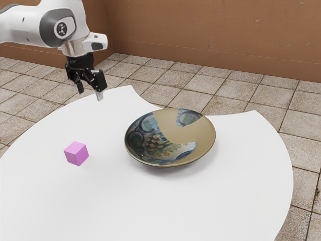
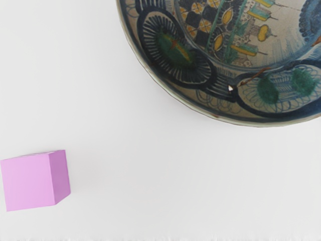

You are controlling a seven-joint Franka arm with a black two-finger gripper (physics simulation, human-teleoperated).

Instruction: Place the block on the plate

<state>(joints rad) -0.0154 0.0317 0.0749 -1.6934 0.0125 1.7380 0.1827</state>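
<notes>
Hanging high, the pincer (image 1: 90, 92) held its fingers apart.
Below its level, the pink block (image 1: 76, 153) sat on the white table (image 1: 125, 211), apart from the plate (image 1: 200, 136).

The wrist view crops the plate (image 2: 173, 55); the exterior view, table (image 1: 120, 211) and arm (image 1: 20, 25).

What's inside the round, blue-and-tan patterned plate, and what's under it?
The plate shows its painted inner surface, with no block on it; the small pink cube sits apart on the smooth white table. The plate hides whatever is directly beneath it.
</notes>
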